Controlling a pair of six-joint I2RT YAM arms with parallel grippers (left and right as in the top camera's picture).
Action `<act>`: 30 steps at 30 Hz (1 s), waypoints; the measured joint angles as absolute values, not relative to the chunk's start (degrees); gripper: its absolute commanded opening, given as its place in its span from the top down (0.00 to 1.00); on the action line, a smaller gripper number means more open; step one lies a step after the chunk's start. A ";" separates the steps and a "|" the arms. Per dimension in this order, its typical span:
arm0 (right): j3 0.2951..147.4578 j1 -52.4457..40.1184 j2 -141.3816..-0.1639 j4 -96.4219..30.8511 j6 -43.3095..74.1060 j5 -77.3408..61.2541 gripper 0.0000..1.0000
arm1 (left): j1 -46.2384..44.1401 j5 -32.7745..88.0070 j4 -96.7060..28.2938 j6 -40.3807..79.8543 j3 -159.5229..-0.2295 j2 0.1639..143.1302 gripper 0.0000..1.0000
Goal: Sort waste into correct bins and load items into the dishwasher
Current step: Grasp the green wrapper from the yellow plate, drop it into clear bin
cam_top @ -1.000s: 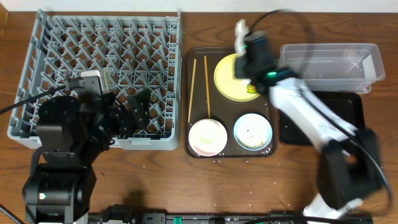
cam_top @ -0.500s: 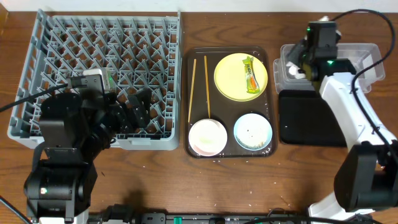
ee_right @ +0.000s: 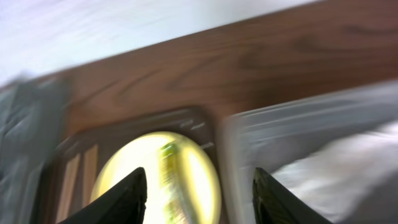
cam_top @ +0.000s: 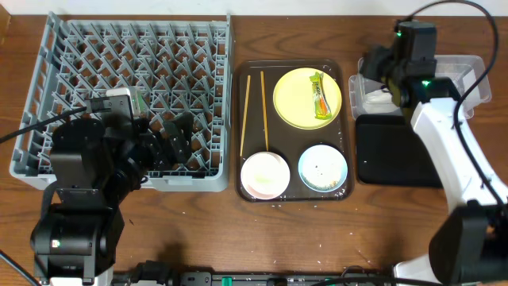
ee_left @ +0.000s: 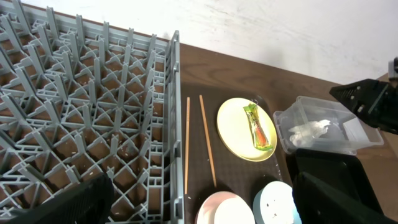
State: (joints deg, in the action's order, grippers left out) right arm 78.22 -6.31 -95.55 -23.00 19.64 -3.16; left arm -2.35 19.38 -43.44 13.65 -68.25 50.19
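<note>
Two pieces of waste show plainly. The crumpled white paper napkin (ee_left: 309,129) lies inside the clear plastic rectangular tub (cam_top: 468,79). The small green-and-orange wrapper (cam_top: 319,94) rests on the round yellow plate (cam_top: 294,99), in the dark brown serving tray (cam_top: 250,71).

The right arm's fingers (ee_right: 121,199) hang over the tub's left end, half open and holding nothing. They face the plate, probably to fetch the wrapper.

The left arm's fingers (ee_left: 74,202) are wide apart and also empty. They sit over the large grey plastic dish rack (cam_top: 143,56), likely parked clear.

Between tub and plate stand the tub wall, a strip of bare wooden surface (cam_top: 238,238) and the tray's raised rim. The two thin wooden chopsticks (cam_top: 264,111) lie well apart from the wrapper, so the room above it looks open.
</note>
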 measured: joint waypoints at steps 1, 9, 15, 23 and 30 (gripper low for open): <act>78.26 -7.94 -94.83 -23.99 17.72 -4.51 0.52 | -2.35 19.38 -43.46 13.65 -68.25 50.19 0.07; 78.26 -21.19 -100.79 -24.82 11.44 1.15 0.34 | -2.35 19.38 -43.46 13.65 -68.25 50.19 0.07; 78.04 -22.52 -112.64 -19.84 9.96 15.00 0.35 | -2.35 19.38 -43.46 13.63 -68.25 50.19 0.07; 77.67 -21.61 -118.58 -17.06 9.63 16.40 0.50 | -2.35 19.38 -43.46 13.63 -68.25 50.19 0.07; 78.08 -21.63 -121.32 -17.23 9.91 16.12 0.99 | -2.35 19.38 -43.46 13.63 -68.25 50.19 0.07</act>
